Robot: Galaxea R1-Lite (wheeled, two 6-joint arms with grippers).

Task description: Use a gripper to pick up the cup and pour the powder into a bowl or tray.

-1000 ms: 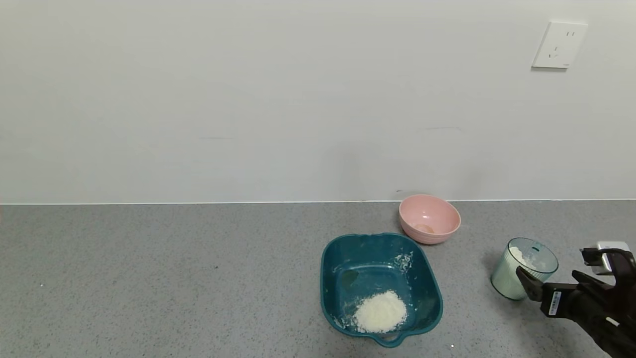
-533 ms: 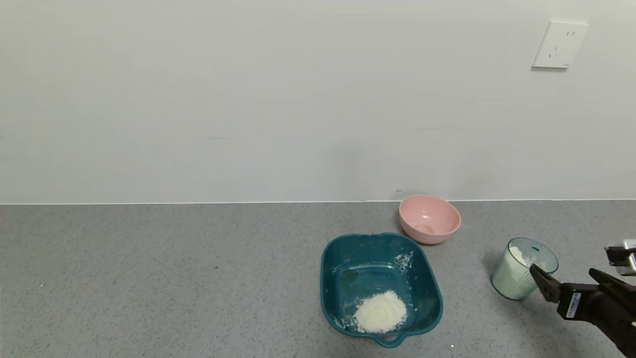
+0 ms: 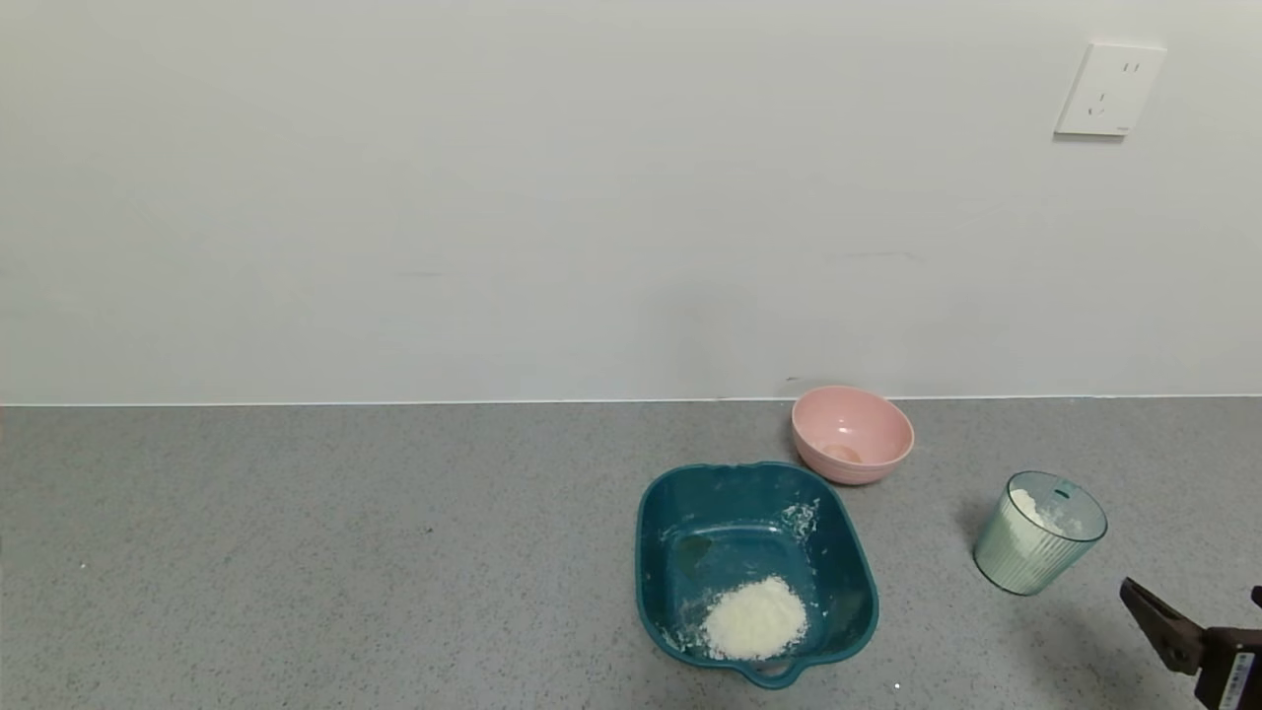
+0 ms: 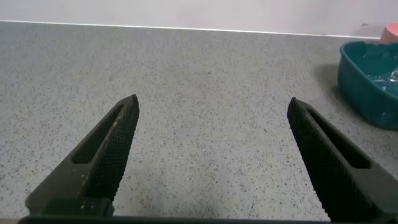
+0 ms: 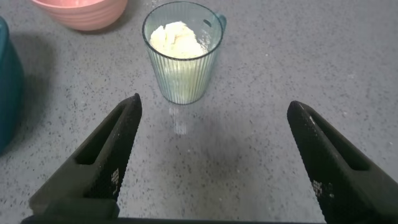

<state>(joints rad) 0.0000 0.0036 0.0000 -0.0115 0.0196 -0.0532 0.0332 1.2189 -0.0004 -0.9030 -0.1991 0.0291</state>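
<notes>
The ribbed pale blue-green cup (image 3: 1037, 537) stands upright on the grey counter at the right, with off-white powder (image 3: 1045, 513) inside. In the right wrist view the cup (image 5: 181, 56) stands ahead of my right gripper (image 5: 213, 106), which is open, empty and apart from it. In the head view this gripper (image 3: 1198, 606) sits at the bottom right corner, nearer than the cup. The dark teal tray (image 3: 646, 532) holds a heap of powder (image 3: 754, 618). My left gripper (image 4: 211, 102) is open and empty over bare counter, left of the tray (image 4: 370, 68).
A pink bowl (image 3: 853, 434) stands behind the tray near the wall, and shows in the right wrist view (image 5: 81, 12). A wall socket (image 3: 1109, 89) is high on the right. The grey counter (image 3: 296, 552) stretches to the left of the tray.
My right gripper has drawn back from the cup toward the front right corner. The cup stays upright in its place.
</notes>
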